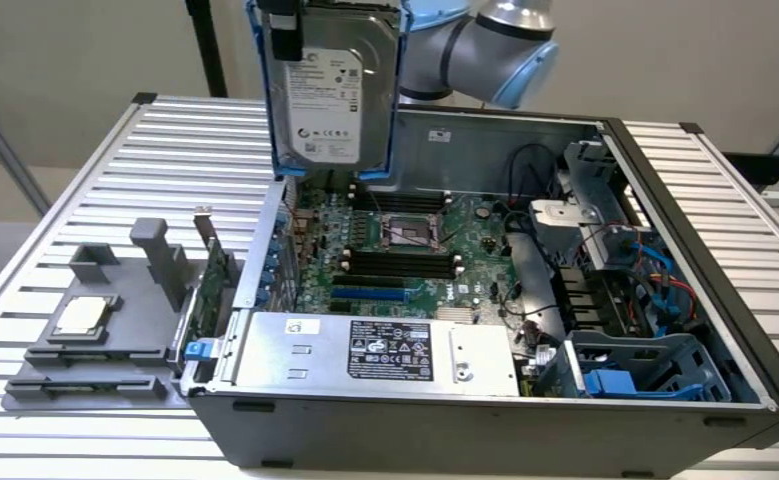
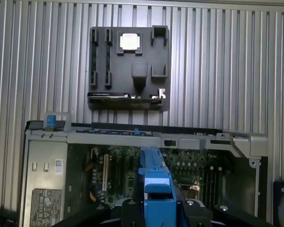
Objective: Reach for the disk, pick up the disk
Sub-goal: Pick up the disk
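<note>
The disk (image 1: 329, 90), a silver-grey hard drive with a white label and bright blue rails, hangs upright in the air above the far left corner of the open computer case (image 1: 683, 200). My gripper (image 1: 333, 8) holds it from above, shut on its top end at the upper edge of the exterior view. In the wrist view the disk (image 2: 156, 182) appears edge-on as a blue rail between the gripper's (image 2: 158, 210) black fingers (image 2: 128, 208), over the motherboard.
Inside the case lie the motherboard (image 1: 403, 250), a large silver box with a black label (image 1: 376, 350) and a blue drive cage (image 1: 629, 375). A grey fixture (image 1: 109, 320) holding a small silver chip (image 1: 82, 315) sits on the slatted table (image 1: 189, 140) at the exterior view's left.
</note>
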You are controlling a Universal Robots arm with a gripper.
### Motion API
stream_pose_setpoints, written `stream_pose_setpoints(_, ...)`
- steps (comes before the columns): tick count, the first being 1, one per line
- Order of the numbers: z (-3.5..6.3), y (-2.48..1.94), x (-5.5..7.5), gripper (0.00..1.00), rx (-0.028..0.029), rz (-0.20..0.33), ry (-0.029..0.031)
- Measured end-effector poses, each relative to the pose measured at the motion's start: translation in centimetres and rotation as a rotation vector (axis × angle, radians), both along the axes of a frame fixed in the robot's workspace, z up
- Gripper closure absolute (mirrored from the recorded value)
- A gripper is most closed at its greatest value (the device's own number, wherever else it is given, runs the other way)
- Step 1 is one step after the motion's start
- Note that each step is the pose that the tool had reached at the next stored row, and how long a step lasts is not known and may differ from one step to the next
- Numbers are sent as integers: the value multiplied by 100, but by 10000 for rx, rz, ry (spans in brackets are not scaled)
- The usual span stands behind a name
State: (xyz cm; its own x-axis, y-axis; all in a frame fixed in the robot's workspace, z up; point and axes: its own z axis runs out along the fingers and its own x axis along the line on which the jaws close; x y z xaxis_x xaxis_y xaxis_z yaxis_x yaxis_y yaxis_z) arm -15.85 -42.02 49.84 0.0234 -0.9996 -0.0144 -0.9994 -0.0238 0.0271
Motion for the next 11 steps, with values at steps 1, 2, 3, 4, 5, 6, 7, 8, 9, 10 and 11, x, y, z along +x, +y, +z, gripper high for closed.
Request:
stream_pose_setpoints(1, 0, -12, 45, 67, 0, 1, 2)
stream_pose_setpoints(2, 0, -25, 90, 67, 0, 1, 3)
stream_pose_setpoints(3, -1, -40, 133, 67, 0, 0, 3)
stream_pose_setpoints(4, -2, -55, 175, 67, 1, 0, 2)
stream_pose_setpoints(5, -2, -70, 214, 67, 0, 0, 3)
stream_pose_setpoints(6, -3, -85, 255, 67, 0, 0, 3)
stream_pose_setpoints(7, -4, -102, 298, 67, 0, 1, 3)
stream_pose_setpoints(8, -5, -118, 340, 67, 1, 1, 3)
stream_pose_setpoints(9, -6, -135, 385, 67, 0, 0, 3)
stream_pose_setpoints(10, -7, -150, 427, 67, 0, 1, 3)
stream_pose_setpoints(11, -8, -167, 472, 67, 1, 1, 2)
